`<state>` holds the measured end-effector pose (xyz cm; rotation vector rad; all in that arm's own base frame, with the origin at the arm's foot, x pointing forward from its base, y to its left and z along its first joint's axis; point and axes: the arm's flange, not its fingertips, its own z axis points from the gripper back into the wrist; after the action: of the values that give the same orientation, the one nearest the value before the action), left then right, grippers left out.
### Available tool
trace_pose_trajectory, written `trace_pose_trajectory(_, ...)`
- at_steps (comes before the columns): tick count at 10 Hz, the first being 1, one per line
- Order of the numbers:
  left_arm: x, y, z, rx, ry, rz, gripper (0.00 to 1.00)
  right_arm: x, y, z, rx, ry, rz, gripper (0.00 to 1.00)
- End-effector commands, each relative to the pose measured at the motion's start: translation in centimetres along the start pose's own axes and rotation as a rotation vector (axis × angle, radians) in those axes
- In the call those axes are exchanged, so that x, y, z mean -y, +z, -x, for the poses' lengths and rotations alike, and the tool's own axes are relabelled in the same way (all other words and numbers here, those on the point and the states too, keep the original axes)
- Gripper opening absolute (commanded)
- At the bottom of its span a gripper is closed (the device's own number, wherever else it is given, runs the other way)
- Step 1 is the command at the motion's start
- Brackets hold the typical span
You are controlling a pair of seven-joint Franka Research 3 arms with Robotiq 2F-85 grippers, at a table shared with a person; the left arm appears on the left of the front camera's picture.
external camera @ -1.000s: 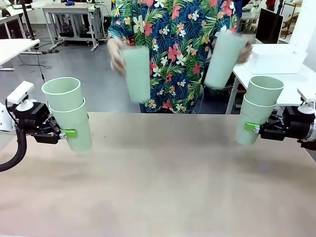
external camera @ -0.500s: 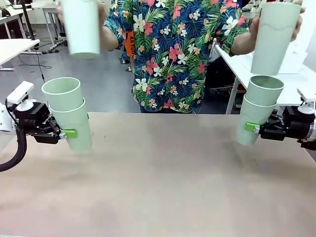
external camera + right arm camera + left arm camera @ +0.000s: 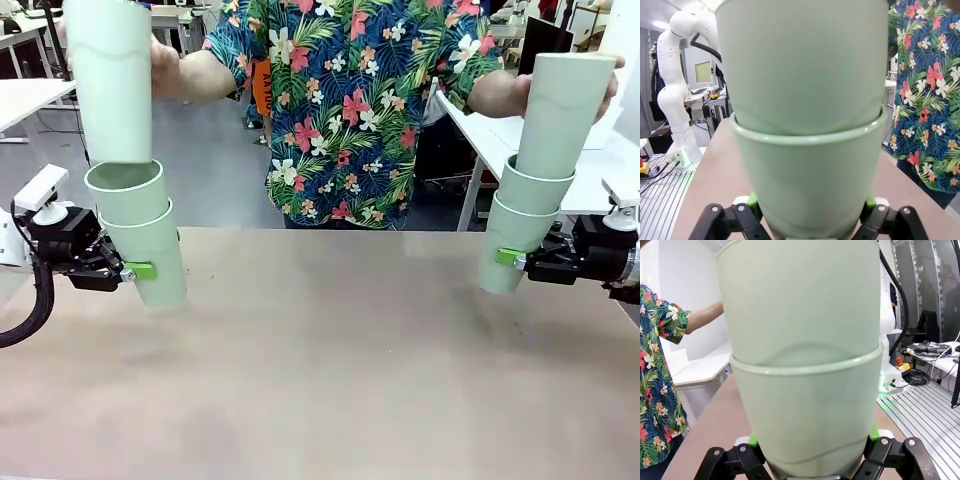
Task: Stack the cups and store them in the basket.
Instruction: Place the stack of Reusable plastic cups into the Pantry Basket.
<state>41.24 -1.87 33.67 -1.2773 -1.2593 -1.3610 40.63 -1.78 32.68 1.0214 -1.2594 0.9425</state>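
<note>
**Front view across the desk (image 3: 320, 380).** The left tool (image 3: 148, 271), at the desk's left edge, is clamped on the lower cup of the left stack (image 3: 140, 235). This stack is two nested cups held clear above the desk top, its mouth leaning slightly away from the desk's middle. In the left wrist view the green pads press the lower cup's wall on both sides. The right tool (image 3: 505, 258), at the desk's right edge, grips the lower cup of the right stack (image 3: 525, 225) in the same way, with the same outward lean.

A person (image 3: 350, 110) stands beyond the desk's far edge. One hand (image 3: 167, 68) holds the left loose cup (image 3: 110, 80) upright, its base at the mouth of the left stack. The other hand (image 3: 527, 95) holds the right loose cup (image 3: 578, 110), its base already inside the mouth of the right stack.
</note>
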Motion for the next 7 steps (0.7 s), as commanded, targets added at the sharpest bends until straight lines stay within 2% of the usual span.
trace_pose_trajectory(1,0.07,0.05,-0.38,0.004,-0.007,0.002,0.85,-0.02,-0.06,-0.22,0.000,0.005,0.000,0.85)
trace_pose_trajectory(7,0.07,0.05,-0.38,0.004,-0.007,0.002,0.85,-0.02,-0.06,-0.22,0.000,0.005,0.000,0.85)
